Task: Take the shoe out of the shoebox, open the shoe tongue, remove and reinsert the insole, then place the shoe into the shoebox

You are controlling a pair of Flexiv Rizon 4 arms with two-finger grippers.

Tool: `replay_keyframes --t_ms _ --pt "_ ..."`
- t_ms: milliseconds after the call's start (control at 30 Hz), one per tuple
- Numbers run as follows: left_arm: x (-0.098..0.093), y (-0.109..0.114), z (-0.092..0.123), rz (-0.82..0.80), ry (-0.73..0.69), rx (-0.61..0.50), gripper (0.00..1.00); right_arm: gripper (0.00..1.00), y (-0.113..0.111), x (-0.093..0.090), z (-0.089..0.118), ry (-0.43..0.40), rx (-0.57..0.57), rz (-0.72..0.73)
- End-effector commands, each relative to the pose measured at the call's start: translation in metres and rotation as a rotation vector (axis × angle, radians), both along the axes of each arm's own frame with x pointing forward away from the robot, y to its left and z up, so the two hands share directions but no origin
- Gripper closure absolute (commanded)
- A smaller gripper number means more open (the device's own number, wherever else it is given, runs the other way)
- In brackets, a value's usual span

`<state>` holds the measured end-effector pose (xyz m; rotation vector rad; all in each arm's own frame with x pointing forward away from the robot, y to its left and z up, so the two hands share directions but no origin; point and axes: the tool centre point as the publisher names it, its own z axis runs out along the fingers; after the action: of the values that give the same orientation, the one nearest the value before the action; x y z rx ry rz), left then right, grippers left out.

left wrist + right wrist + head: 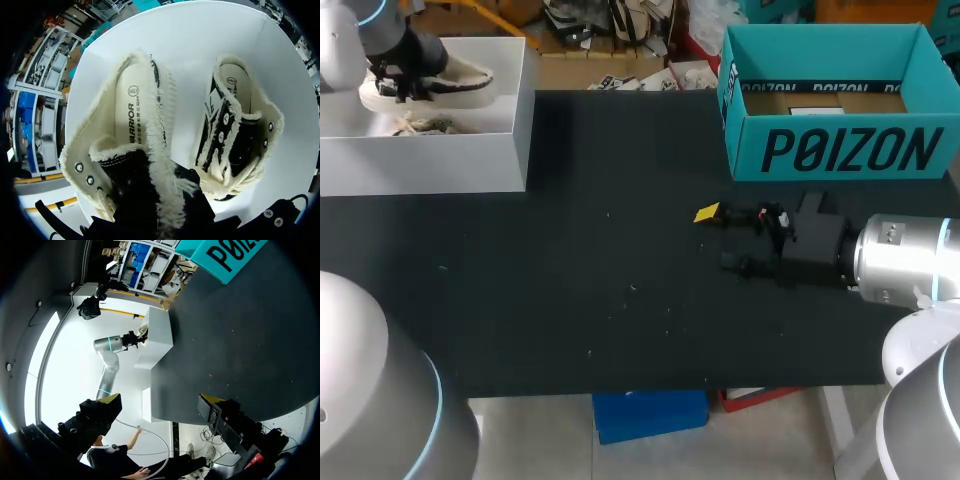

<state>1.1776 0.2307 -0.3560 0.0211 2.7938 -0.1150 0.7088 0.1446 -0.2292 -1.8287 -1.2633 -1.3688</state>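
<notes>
As left gripper (406,72) clamps shoe (448,84) at collar, just above white box (430,160), long axis runs across, toe away from table centre. Second shoe (420,125) lies in box. Right gripper (720,238) released, empty, well apart, near teal box (840,150). Left arm nearer.

This looks like a robot lab or test workshop: my left arm (345,45) and right arm (905,262) stand at a black-topped counter (570,280), with a white shoebox (430,150) under my left tool (405,80) and a teal box (840,150) just beyond my right tool (720,238).
</notes>
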Motion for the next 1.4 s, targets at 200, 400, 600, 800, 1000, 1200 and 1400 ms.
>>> replay_keyframes --t_ms 200,400,600,800,1000,1200,1400 --pt "0.023 0.002 -0.031 -0.005 0.035 -0.006 1.00 0.00 0.001 0.000 0.001 0.002 -0.003 -0.001" --pt "0.026 -0.001 -0.044 -0.017 0.047 -0.021 1.00 0.00 0.001 0.000 0.001 0.002 -0.003 -0.001" --pt "0.029 -0.005 -0.041 -0.023 0.054 -0.041 0.00 0.00 0.001 0.000 0.001 0.002 -0.003 -0.001" --pt "0.032 -0.011 -0.011 -0.036 0.078 -0.076 0.00 0.00 0.001 0.000 0.001 0.002 -0.003 -0.001" --pt "0.033 -0.022 0.036 -0.046 0.129 -0.107 0.00 0.00 0.001 0.000 0.001 0.002 -0.003 -0.001" --pt "0.022 -0.041 0.080 -0.055 0.169 -0.115 0.00 0.00 0.001 0.000 0.001 0.002 -0.003 -0.001" --pt "-0.002 -0.088 0.131 -0.127 0.190 -0.132 0.00 0.00 0.001 0.000 0.001 0.002 -0.003 -0.001"
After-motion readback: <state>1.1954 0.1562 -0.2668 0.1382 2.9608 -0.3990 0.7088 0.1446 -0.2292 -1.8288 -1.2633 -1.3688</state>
